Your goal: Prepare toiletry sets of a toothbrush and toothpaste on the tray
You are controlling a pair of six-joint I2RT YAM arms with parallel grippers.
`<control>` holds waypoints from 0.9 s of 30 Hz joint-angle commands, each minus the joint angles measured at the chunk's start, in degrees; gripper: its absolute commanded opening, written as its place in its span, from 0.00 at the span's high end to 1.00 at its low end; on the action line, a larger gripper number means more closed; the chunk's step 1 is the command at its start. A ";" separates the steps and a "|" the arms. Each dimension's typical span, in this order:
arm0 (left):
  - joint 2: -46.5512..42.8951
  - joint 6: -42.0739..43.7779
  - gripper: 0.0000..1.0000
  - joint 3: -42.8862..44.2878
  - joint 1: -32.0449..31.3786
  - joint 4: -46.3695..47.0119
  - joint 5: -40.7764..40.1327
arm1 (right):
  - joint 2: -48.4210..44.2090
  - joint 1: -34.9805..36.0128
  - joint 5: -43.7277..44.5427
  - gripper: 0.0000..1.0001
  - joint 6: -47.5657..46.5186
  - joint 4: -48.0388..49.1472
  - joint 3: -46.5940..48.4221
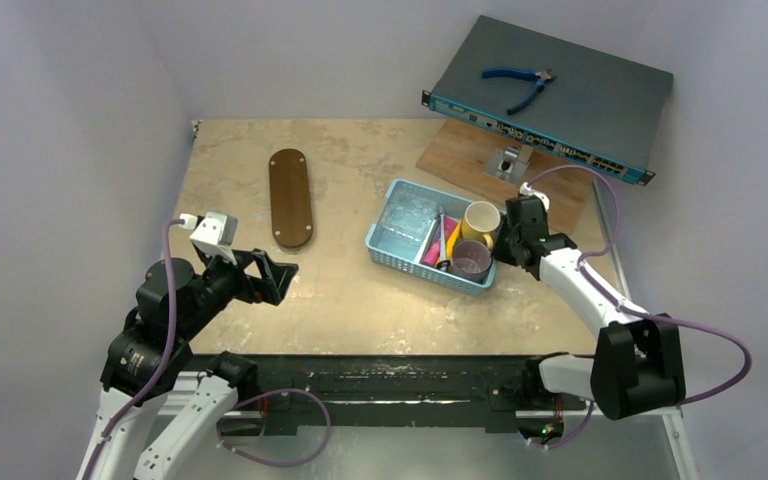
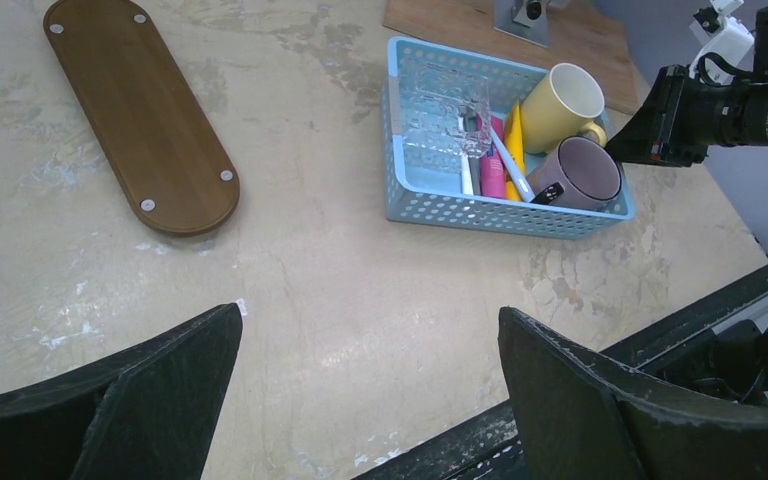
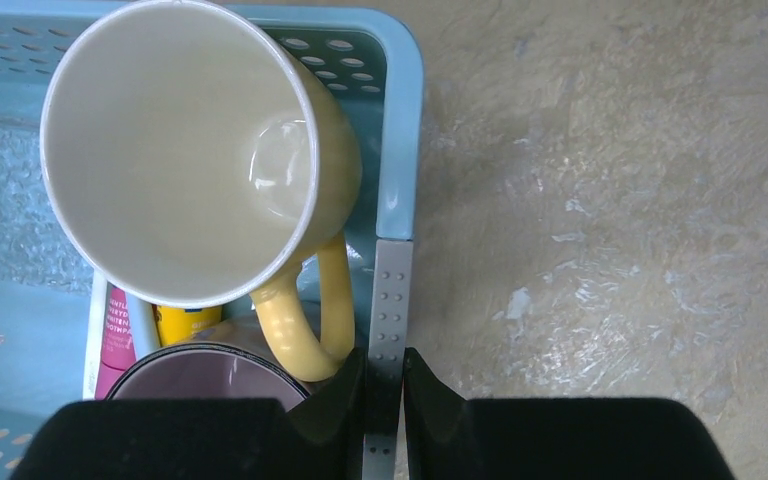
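Toiletry sets [image 1: 431, 252] lie unsorted in the light-blue mesh basket; none is on the tray yet.

Working down from the big things, the surface [image 1: 350, 320] carries the dark oval tray [image 1: 290, 197] at its far left. The tray is bare and well apart from the basket [image 1: 400, 262] at centre right.

My left arm [image 1: 190, 295] hovers over the near left of the surface, its jaws spread wide with nothing between them. My right arm [image 1: 580, 280] reaches to the basket's right end. In the wrist view its jaws are pressed onto the basket's wall, just beside the yellow cup's handle. I judge that to be a hold on the basket, not on any tube.

Inside the basket, a crinkled clear plastic piece [image 2: 445, 110] fills the left part. The yellow cup [image 2: 560, 105] and purple cup [image 2: 580, 172] crowd the right end. Between them lie the pink tube [image 2: 491, 172] and yellow tube [image 3: 185, 322], with thin pale brushes [image 2: 520, 175] across them. I cannot tell how many brushes there are.

The tubes look light and soft, so a hard pinch would dent them, and their glossy skin may slip. I'd take each gently across the middle of its body. The brushes look stiff, thin and light, and likely to pivot in the jaws, so I'd grip them mid-handle. The cups leave little room to come down.
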 commanded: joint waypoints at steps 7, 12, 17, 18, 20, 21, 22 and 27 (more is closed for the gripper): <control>1.23 0.01 0.01 -0.09 0.42 0.78 -0.78 | 4.05 6.77 -4.31 1.00 -4.29 1.48 8.12; 1.51 0.05 0.01 -0.10 0.42 0.76 -1.08 | 7.50 8.37 -2.79 1.00 -4.79 1.70 12.16; 1.76 0.06 0.01 -0.19 0.42 0.67 -1.39 | 10.79 8.45 -2.30 1.00 -5.10 1.49 15.63; 1.85 0.06 0.01 -0.19 0.42 0.66 -1.47 | 11.23 8.38 -2.51 1.00 -5.03 1.64 16.10; 2.03 0.06 0.01 -0.14 0.42 0.59 -1.67 | 12.04 8.39 -2.41 1.00 -4.68 1.92 16.75; 2.14 0.06 0.01 -0.18 0.42 0.53 -1.74 | 12.40 8.38 -2.05 1.00 -4.33 2.22 17.03; 2.25 0.06 0.01 -0.14 0.42 0.49 -1.85 | 12.96 8.32 -1.88 1.00 -4.06 2.36 17.37; 2.76 -0.02 0.00 -0.12 0.43 0.30 -2.58 | 15.43 8.32 -2.13 1.00 -3.32 3.45 19.08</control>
